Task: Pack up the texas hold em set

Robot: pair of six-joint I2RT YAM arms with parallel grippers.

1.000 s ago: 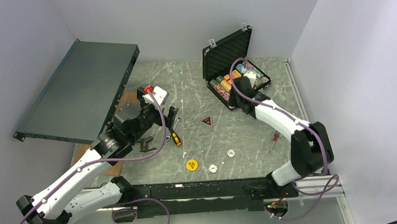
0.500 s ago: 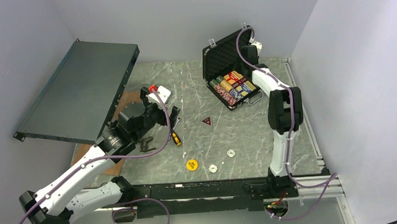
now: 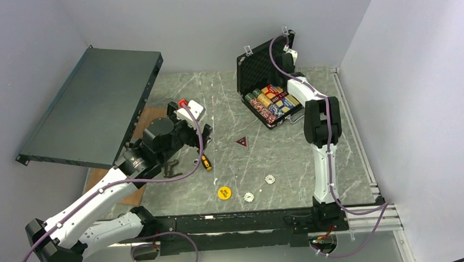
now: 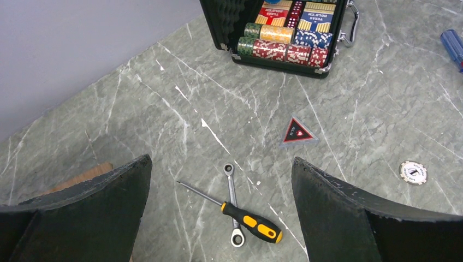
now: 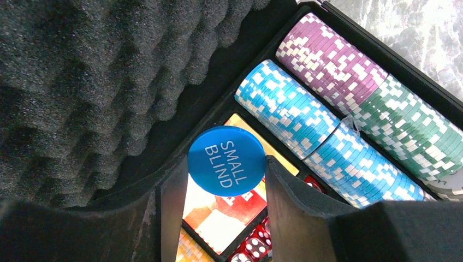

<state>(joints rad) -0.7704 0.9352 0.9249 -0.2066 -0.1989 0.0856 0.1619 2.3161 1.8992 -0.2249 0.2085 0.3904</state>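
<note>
The black briefcase (image 3: 256, 62) stands open at the back right, with rows of poker chips (image 3: 274, 102) in it. My right gripper (image 3: 285, 61) is over the case by the lid. In the right wrist view it (image 5: 225, 173) is shut on a blue "SMALL BLIND" button (image 5: 226, 155), held above the card deck (image 5: 226, 215) and red dice (image 5: 252, 248), beside the cyan chips (image 5: 295, 117). A yellow button (image 3: 223, 192) and two white buttons (image 3: 248, 196) (image 3: 270, 179) lie near the front edge. My left gripper (image 4: 221, 161) is open and empty above the table.
A yellow-handled screwdriver (image 4: 254, 221) lies crossed over a wrench (image 4: 231, 183) under my left gripper. A triangular marker (image 4: 298, 132) lies mid-table. A big dark-grey panel (image 3: 89, 105) leans at the back left. A blue-handled tool (image 4: 453, 46) lies right of the case.
My right arm has swung from the front of the case to its back, by the lid. My left gripper has hardly moved.
</note>
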